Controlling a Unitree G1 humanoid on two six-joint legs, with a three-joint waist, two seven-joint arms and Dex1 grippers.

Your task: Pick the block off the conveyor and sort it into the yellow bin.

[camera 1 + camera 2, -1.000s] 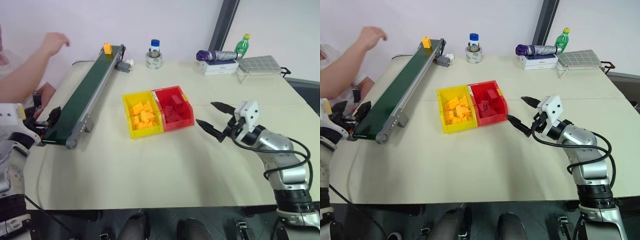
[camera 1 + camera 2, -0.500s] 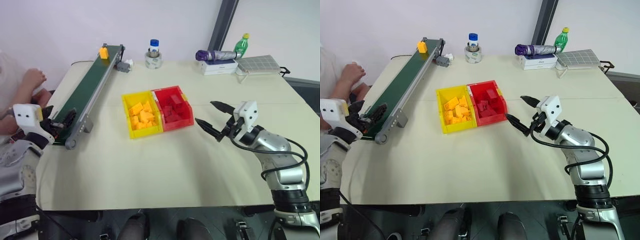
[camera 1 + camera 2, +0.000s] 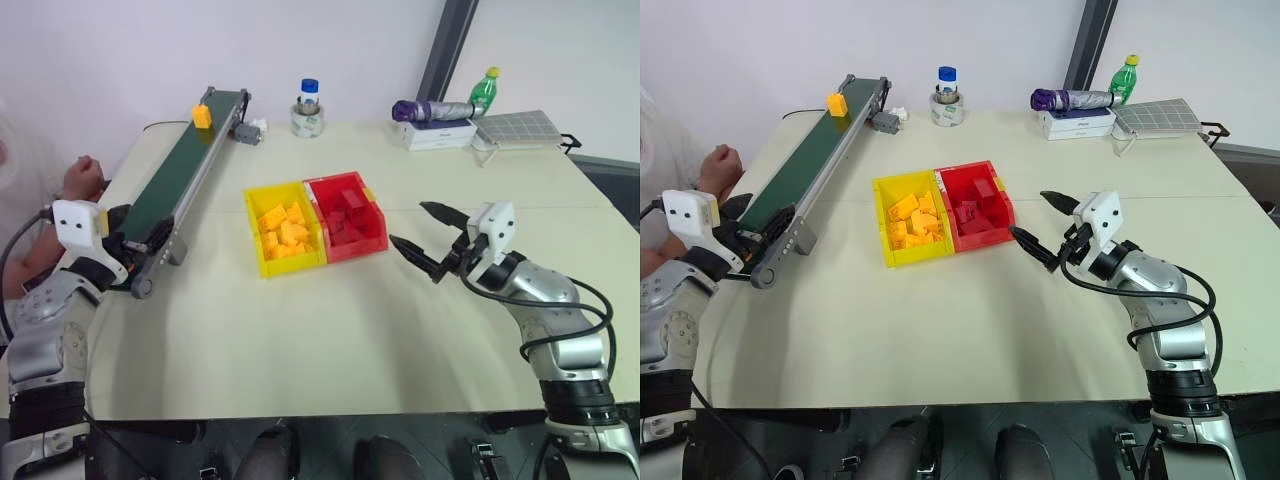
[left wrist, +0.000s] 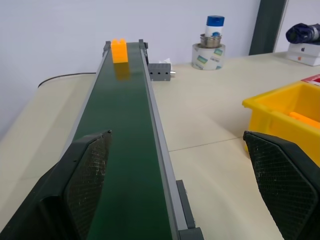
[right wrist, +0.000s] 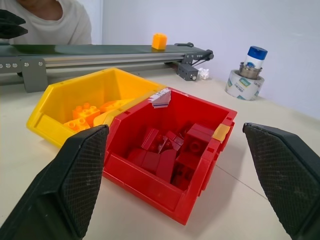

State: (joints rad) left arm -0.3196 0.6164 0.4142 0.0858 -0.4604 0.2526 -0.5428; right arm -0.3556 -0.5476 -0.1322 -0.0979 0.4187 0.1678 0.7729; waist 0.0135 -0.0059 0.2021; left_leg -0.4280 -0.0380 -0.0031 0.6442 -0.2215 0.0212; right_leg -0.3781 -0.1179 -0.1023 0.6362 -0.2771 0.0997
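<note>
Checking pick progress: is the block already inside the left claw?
No, the block sits at the far end of the conveyor, well ahead of the open left claw.

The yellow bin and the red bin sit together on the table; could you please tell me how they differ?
The yellow bin holds yellow-orange blocks; the red bin holds dark red ones. The yellow bin lies nearer the conveyor, the red bin nearer the right gripper. Both are open-topped, alike in size, and touch side by side.

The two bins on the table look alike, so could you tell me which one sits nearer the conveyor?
The yellow bin, holding yellow-orange blocks, lies on the side toward the conveyor. Its red twin, filled with dark red blocks, sits against its far side, toward the right gripper.
</note>
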